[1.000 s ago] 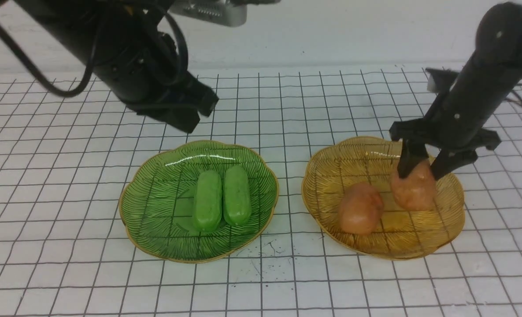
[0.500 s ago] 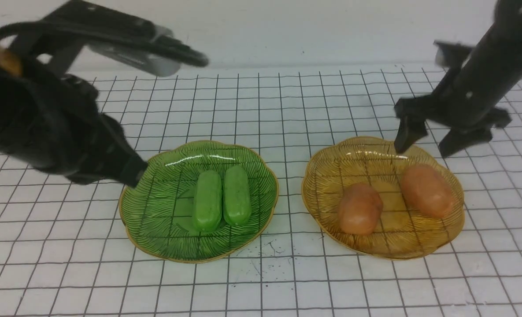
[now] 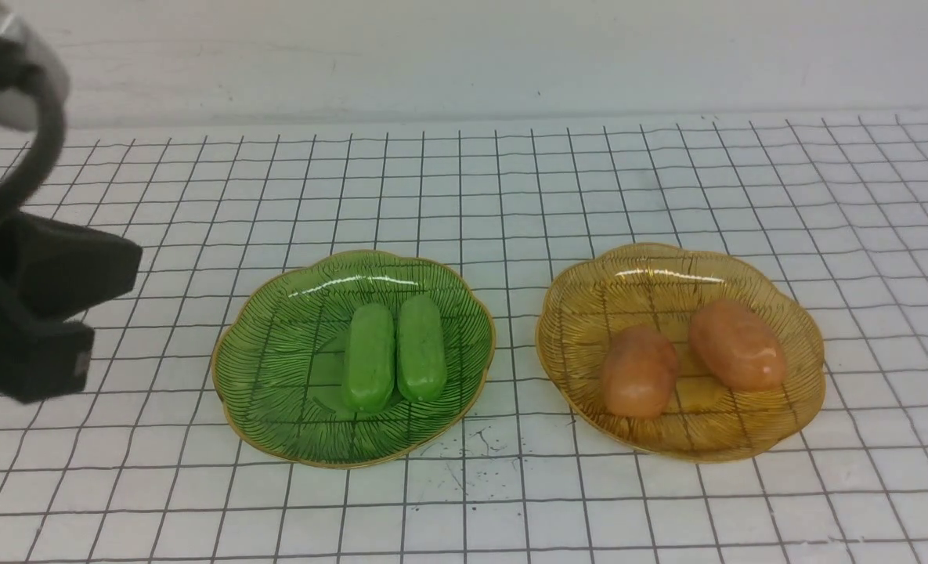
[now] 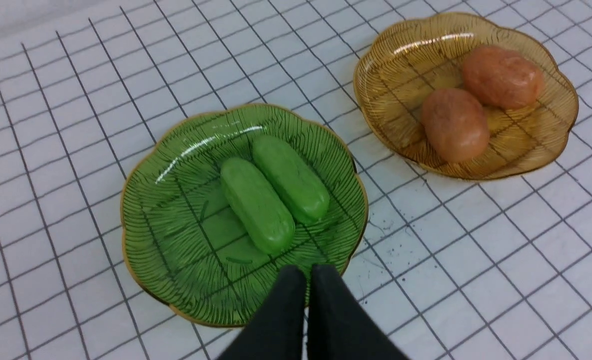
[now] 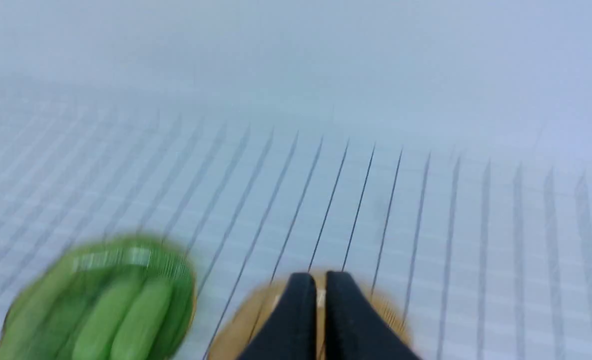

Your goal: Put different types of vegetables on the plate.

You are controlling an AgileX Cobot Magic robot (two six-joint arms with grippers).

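Two light-green cucumbers [image 3: 369, 357] [image 3: 421, 348] lie side by side in the green glass plate [image 3: 276, 368]. Two orange-brown potatoes [image 3: 639, 371] [image 3: 738, 345] lie in the amber glass plate [image 3: 604, 290]. The left wrist view shows both plates from above, with my left gripper [image 4: 306, 272] shut and empty over the green plate's [image 4: 166, 210] near rim. My right gripper [image 5: 320, 277] is shut and empty, high above the amber plate [image 5: 246, 320] in a blurred view. It is out of the front view.
The left arm's black body [image 3: 33, 313] fills the far left edge of the front view. The plates sit on a white gridded table [image 3: 510, 180] with a white wall behind it.
The right gripper let go of the right potato, rose and left the front view; the potato settled in the amber plate. The left arm swung back to the far left.
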